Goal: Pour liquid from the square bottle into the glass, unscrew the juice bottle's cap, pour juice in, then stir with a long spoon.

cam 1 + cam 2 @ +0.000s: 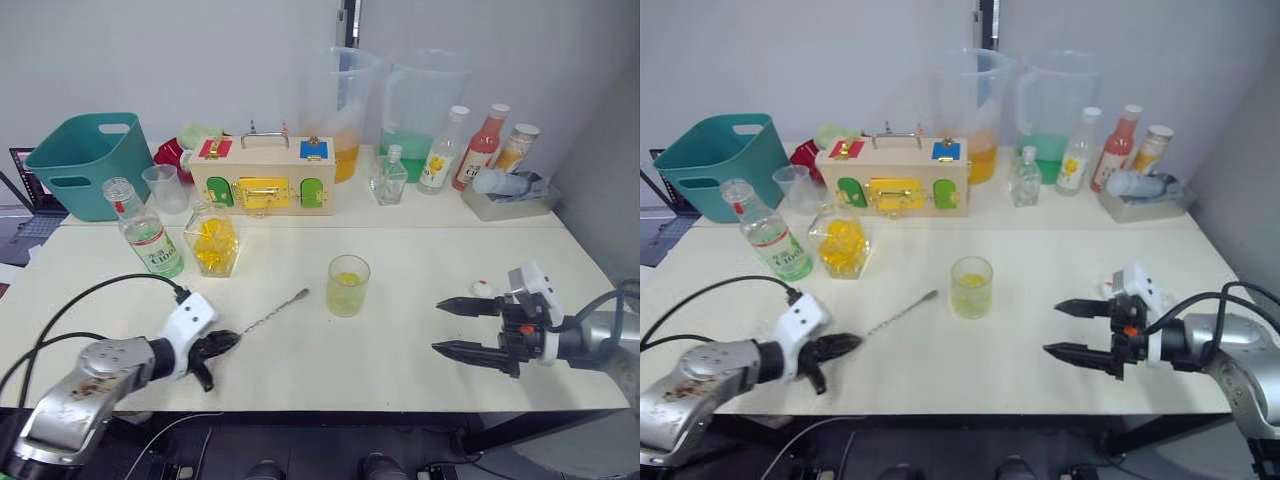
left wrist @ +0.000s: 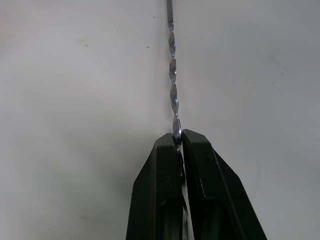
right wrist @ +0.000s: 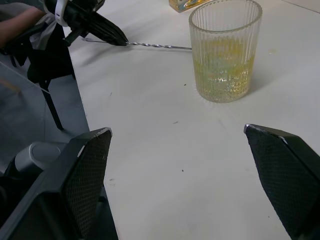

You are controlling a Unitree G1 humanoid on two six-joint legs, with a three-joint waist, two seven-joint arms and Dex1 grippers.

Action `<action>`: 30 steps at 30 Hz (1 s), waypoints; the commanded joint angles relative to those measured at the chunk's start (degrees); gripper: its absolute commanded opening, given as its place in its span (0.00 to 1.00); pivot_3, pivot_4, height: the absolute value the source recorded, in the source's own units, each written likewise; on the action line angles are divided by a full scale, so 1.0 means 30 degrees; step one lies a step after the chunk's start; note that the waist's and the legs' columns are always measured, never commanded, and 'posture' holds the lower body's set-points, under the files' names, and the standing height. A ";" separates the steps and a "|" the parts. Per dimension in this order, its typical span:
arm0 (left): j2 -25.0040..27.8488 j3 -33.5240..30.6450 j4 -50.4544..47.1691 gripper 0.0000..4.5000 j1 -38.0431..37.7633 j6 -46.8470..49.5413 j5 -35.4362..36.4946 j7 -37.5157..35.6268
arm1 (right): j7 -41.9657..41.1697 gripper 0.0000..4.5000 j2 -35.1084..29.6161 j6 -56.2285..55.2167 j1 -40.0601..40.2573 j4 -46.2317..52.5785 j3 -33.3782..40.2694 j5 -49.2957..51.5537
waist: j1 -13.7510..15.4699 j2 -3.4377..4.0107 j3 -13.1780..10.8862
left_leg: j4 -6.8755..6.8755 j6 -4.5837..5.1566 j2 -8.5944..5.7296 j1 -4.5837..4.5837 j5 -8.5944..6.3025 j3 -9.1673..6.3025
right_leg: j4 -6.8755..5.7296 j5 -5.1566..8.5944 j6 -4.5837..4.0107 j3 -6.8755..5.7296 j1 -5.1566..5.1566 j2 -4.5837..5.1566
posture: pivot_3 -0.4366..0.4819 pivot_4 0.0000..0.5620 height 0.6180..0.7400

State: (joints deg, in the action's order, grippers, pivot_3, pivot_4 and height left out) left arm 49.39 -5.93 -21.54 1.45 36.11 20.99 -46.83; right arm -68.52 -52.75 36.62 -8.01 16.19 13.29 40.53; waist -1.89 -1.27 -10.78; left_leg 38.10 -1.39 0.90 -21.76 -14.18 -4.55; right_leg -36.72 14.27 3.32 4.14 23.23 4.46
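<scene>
Landmark: glass point(image 1: 348, 285), mid-table, holding yellowish liquid.

Far left of glass: juice bottle point(image 1: 143, 231), uncapped; square bottle point(image 1: 213, 240) just beside it.

Near-left of glass: left gripper point(image 1: 222, 343) clamped on spoon point(image 1: 275, 311) handle end; spoon lies on table, pointing toward glass.

Right of glass: cap point(image 1: 482, 289) on table; right gripper point(image 1: 452, 327) beside cap, fingers spread wide, empty.

On the surface point(image 1: 300, 370) the glass point(image 1: 347, 286) stands mid-way, the long spoon point(image 1: 272, 314) lying to its near left, the square bottle point(image 1: 212, 240) and juice bottle point(image 1: 143, 229) farther left, the cap point(image 1: 482, 288) to its right, and a box point(image 1: 262, 176) with pitchers point(image 1: 340, 105) far behind.
</scene>
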 commanded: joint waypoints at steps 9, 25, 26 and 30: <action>0.0906 0.0679 0.4664 0.31 0.1124 -0.4111 -0.1393 -0.3233 | 0.0558 1.00 0.0337 -0.0380 0.0676 0.0587 0.0794 0.0279 | 0.0247 -0.0001 -0.0003 | 0.0000 0.0000 0.0007 -0.0023 -0.0001 0.0000 | 0.0014 -0.0002 0.0003 -0.0005 0.0014 -0.0002 | 0.48 0.27 1.00; 0.3205 0.3777 0.6107 0.54 0.3379 -0.2556 -0.3073 -0.6060 | 0.1901 1.00 0.1166 -0.0679 0.2091 0.2043 0.1396 0.0229 | 0.0107 0.0000 -0.0005 | -0.0017 0.0001 0.0013 -0.0012 -0.0001 -0.0005 | -0.0005 0.0003 0.0007 -0.0008 0.0020 -0.0011 | 0.48 0.27 1.00; 0.3308 0.4029 0.6183 0.46 0.3292 -0.2504 -0.3290 -0.6120 | 0.1982 1.00 0.1181 -0.0671 0.2180 0.2112 0.1448 0.0221 | 0.0104 0.0003 -0.0002 | -0.0017 0.0001 0.0013 -0.0010 -0.0001 -0.0004 | -0.0006 0.0004 0.0010 -0.0006 0.0018 -0.0010 | 0.48 0.27 1.00; 0.3500 0.4463 0.6151 0.18 0.3202 -0.1979 -0.3439 -0.6436 | 0.2162 1.00 0.1169 -0.0651 0.2261 0.2245 0.1537 0.0225 | -0.0113 0.0044 0.0022 | -0.0042 0.0002 0.0012 0.0022 -0.0001 0.0006 | -0.0007 0.0007 0.0009 0.0004 0.0003 -0.0009 | 0.48 0.27 1.00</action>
State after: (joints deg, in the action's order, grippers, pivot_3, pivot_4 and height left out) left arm 59.43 4.18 -3.91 12.90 28.36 11.90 -64.40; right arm -62.23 -49.09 35.49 -1.09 20.93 15.69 39.83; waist -2.23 -1.14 -10.72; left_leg 37.93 -1.38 0.94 -21.65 -14.18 -4.53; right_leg -36.75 14.30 3.33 4.15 23.22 4.43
